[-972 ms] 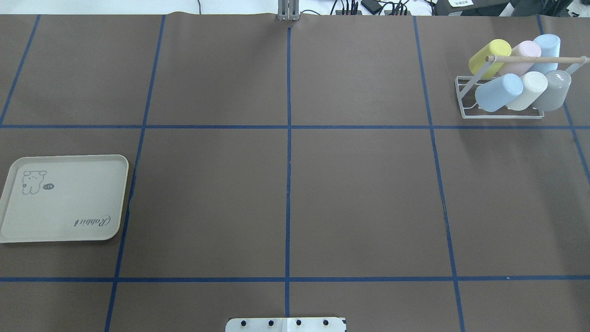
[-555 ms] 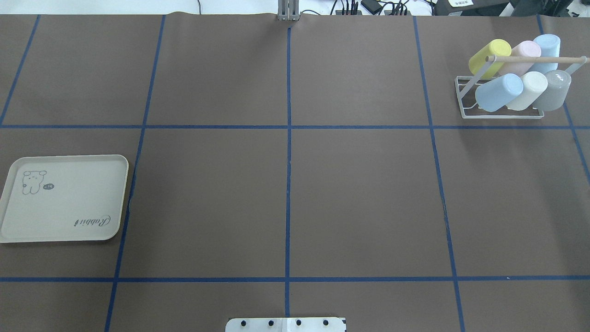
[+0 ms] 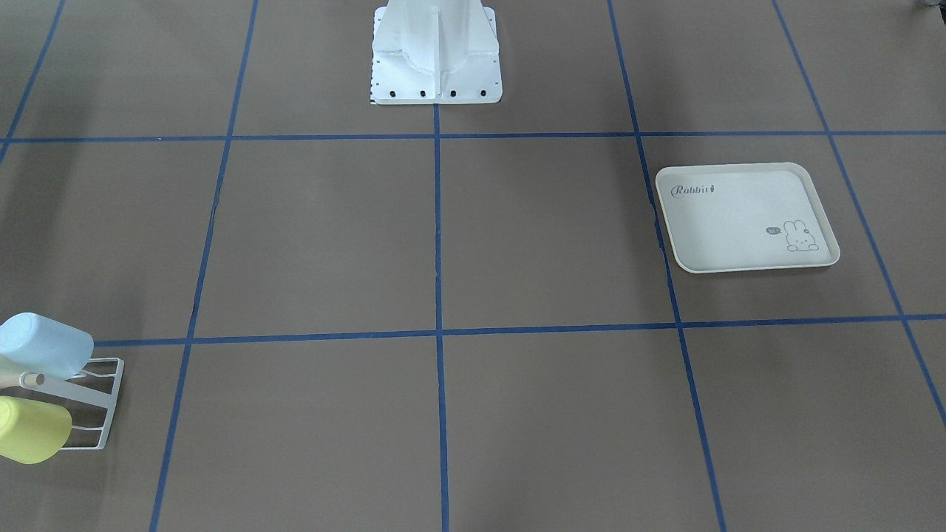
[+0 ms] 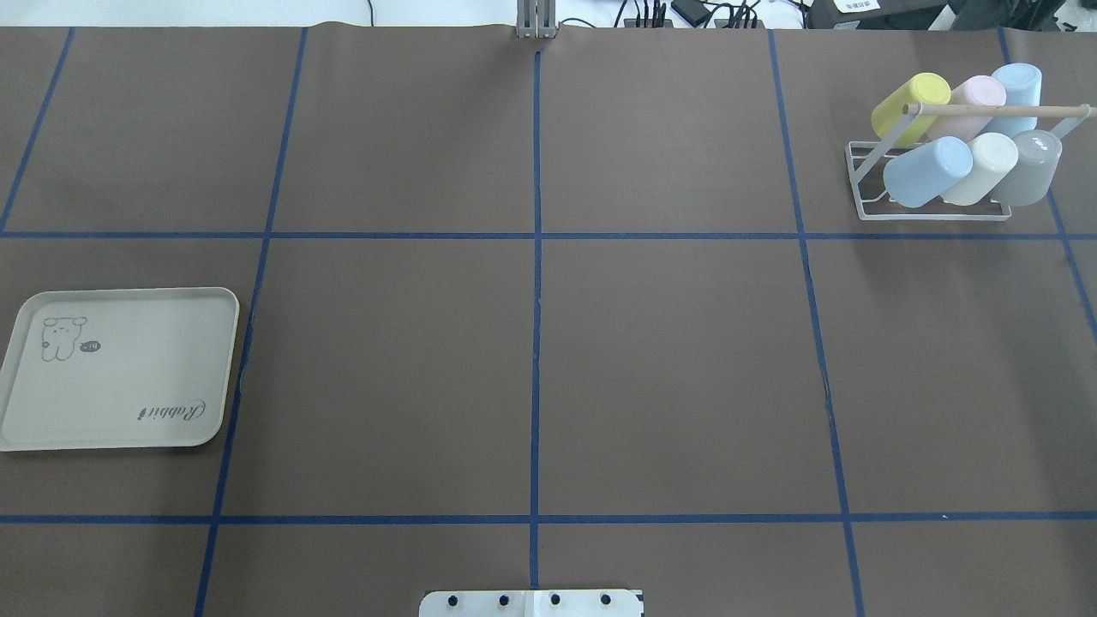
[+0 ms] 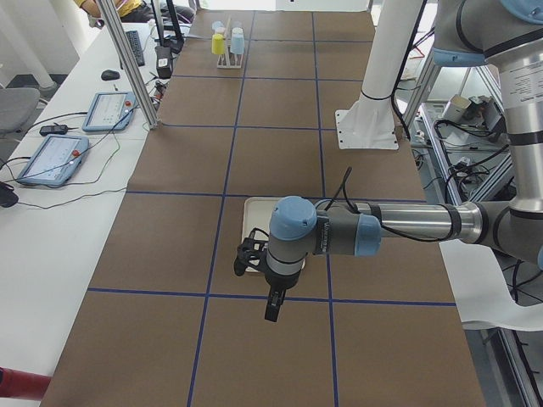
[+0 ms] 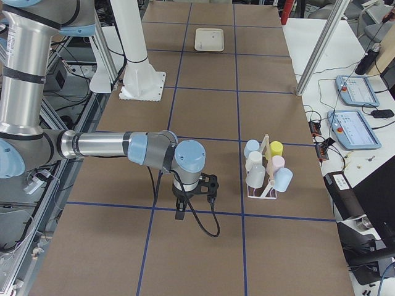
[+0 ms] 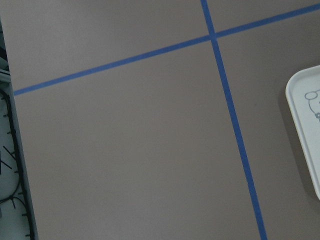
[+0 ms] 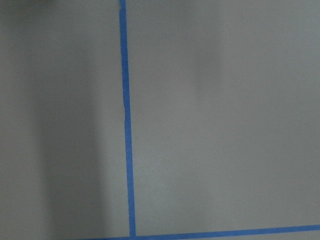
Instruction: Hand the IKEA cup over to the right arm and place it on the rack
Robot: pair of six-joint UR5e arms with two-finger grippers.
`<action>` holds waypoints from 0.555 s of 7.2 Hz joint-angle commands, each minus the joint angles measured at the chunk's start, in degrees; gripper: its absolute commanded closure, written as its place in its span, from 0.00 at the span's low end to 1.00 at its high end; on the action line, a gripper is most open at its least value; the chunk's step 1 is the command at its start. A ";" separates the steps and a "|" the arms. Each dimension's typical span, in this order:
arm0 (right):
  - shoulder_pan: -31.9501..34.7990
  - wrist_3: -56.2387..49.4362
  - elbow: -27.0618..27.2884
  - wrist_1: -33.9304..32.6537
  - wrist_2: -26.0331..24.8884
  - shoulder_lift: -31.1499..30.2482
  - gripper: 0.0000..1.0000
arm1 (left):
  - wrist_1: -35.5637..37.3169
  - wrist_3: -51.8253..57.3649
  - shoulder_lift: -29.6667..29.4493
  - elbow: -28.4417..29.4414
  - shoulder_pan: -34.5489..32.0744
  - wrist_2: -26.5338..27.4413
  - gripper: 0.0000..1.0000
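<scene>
1. Table point(image 4: 668, 360): brown cover, marked into squares by blue tape lines point(image 4: 536, 343).
2. Rack point(image 4: 934, 218): white wire, wooden rod point(image 4: 986, 110) across the top; stood at the far right corner.
3. Cups, six, all tilted on the rack's prongs. Far row: yellow cup point(image 4: 910, 103), pink cup point(image 4: 977, 92), pale blue cup point(image 4: 1020, 84). Near row: blue cup point(image 4: 927, 171), cream cup point(image 4: 984, 164), grey cup point(image 4: 1033, 164). Which one was the task's own could not be told.
4. Tray point(image 4: 128, 377): cream, rabbit print; lay at the left edge, well apart from the rack.
5. Left arm point(image 5: 407, 222): stretched level above the table; left gripper point(image 5: 271, 314) pointed down near the tray, carrying nothing; fingers apart or together could not be told.
6. Right arm point(image 6: 99, 145): stretched level likewise; right gripper point(image 6: 179, 214) pointed down near the rack but apart from it, carrying nothing; finger state could not be told.
</scene>
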 commanded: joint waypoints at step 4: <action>-0.06 -0.16 -2.53 0.02 -0.68 -0.34 0.00 | -0.30 0.21 -1.78 -1.41 0.35 -0.74 0.00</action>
